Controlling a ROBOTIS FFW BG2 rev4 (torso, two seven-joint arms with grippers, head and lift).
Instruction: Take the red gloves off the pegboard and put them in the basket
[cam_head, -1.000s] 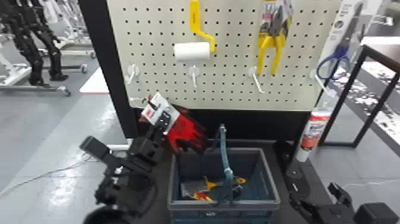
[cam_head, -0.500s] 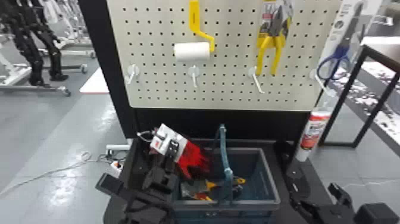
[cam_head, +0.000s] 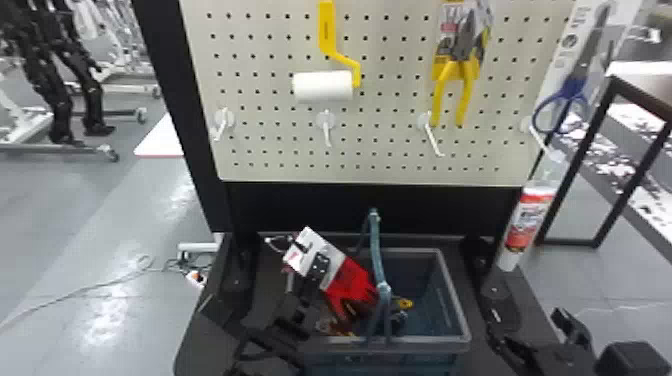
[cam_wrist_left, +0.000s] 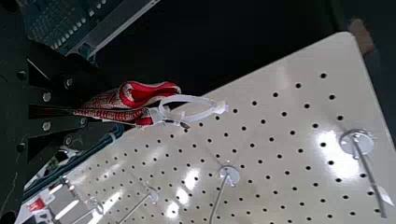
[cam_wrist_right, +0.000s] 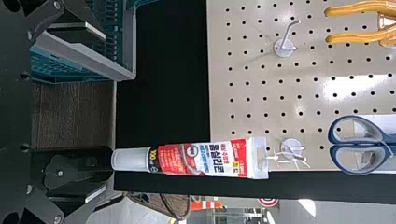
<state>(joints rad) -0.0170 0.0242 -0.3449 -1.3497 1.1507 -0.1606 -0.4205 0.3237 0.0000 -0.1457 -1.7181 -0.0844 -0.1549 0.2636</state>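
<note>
The red gloves (cam_head: 350, 287) slant over the basket's (cam_head: 452, 295) left edge, dark patches on their drooping fingers, a white card (cam_head: 334, 254) across the cuffs. The left end effector (cam_head: 318, 264) pinches them near the speckled knit openings, beside a pale loop (cam_wrist_left: 189, 98); the right end effector (cam_head: 522, 322), fingers spread, is near the table's (cam_head: 240, 310) right edge.

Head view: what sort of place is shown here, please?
Probably a robotics lab or test room: behind stand what look like black robot legs at a wheeled frame, and ahead is a pegboard with hanging tools.
</note>
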